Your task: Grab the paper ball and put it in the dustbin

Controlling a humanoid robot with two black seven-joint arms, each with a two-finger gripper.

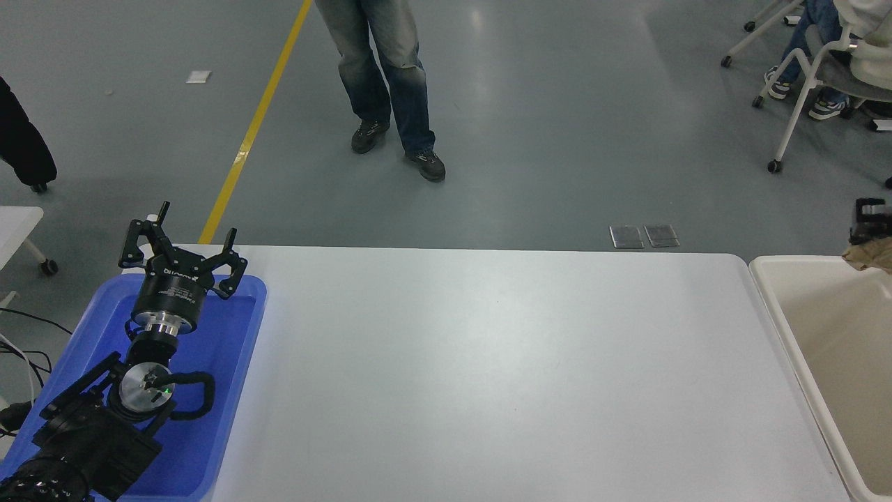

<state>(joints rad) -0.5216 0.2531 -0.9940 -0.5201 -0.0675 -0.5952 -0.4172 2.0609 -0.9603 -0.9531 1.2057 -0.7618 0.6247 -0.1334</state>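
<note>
Now paper ball (872, 256) hangs above dustbin (780, 314).

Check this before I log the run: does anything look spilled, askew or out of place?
Nothing spilled or damaged. The crumpled tan paper ball hangs from the black right gripper at the picture's right edge, above the far rim of the rectangular cream-white plastic dustbin, not inside.

White table (488, 376) bare between blue tray (230, 390) and dustbin (787, 335); passage unobstructed.
</note>
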